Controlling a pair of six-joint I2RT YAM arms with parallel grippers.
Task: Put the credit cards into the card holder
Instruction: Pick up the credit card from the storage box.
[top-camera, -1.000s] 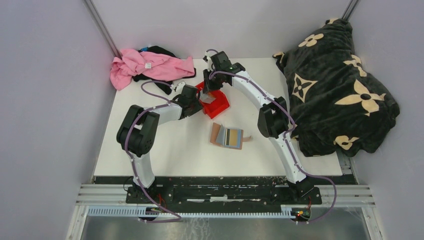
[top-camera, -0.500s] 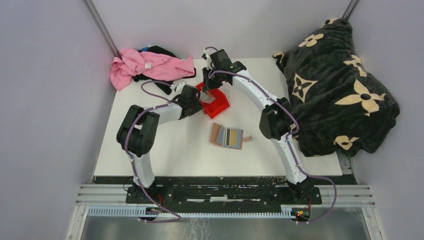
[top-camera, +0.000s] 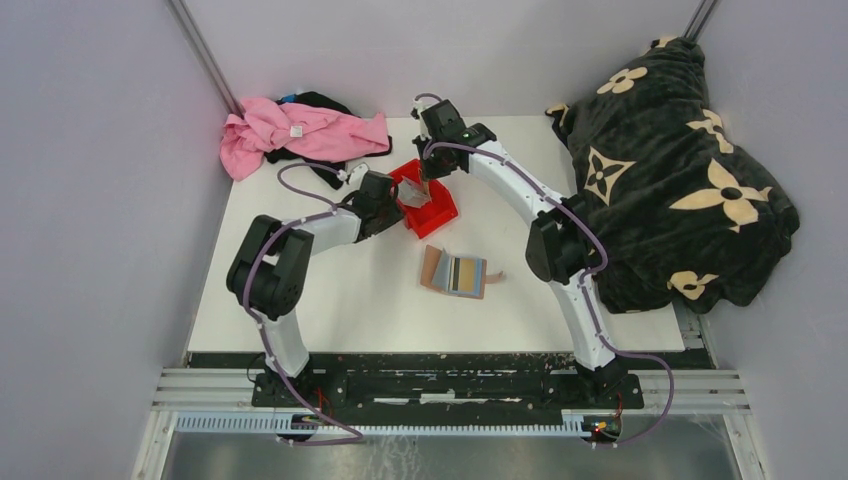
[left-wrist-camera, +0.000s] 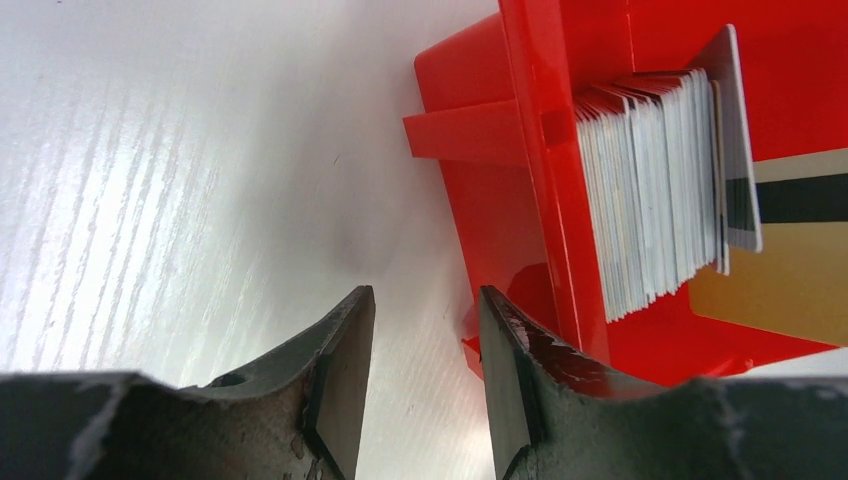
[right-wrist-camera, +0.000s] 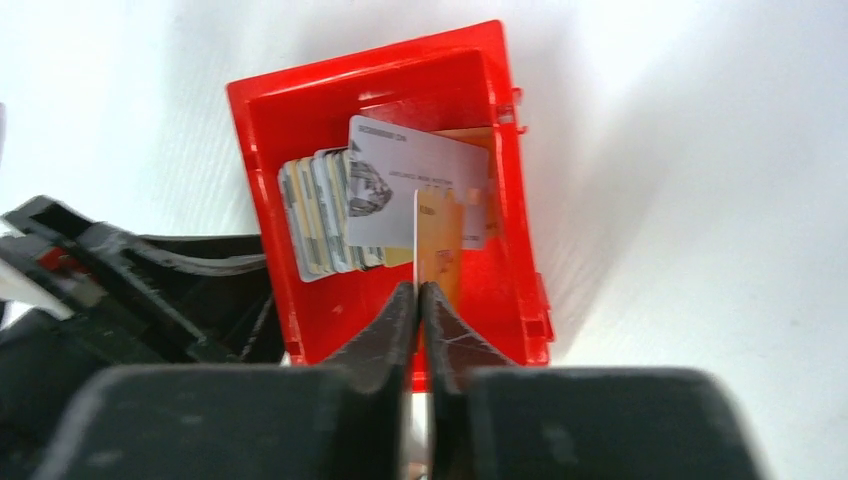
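Observation:
A stack of credit cards (left-wrist-camera: 650, 190) stands on edge in a red bin (top-camera: 425, 200), also seen in the right wrist view as credit cards (right-wrist-camera: 320, 215) in the bin (right-wrist-camera: 265, 200). My right gripper (right-wrist-camera: 420, 290) hangs over the bin, shut on a gold card (right-wrist-camera: 438, 255) that stands edge-on above the others. My left gripper (left-wrist-camera: 425, 305) is open over bare table just outside the bin's wall (left-wrist-camera: 500, 230), nothing between its fingers. The tan card holder (top-camera: 455, 272) lies open on the table nearer the arms, with cards showing in it.
A pink cloth (top-camera: 300, 130) on a black one lies at the back left. A dark flower-patterned blanket (top-camera: 680, 170) covers the right side. The table's white top (top-camera: 330, 290) shows around the card holder.
My right gripper's jaws have shut on the gold card in the bin. The left gripper has opened a little and drawn slightly back from the bin.

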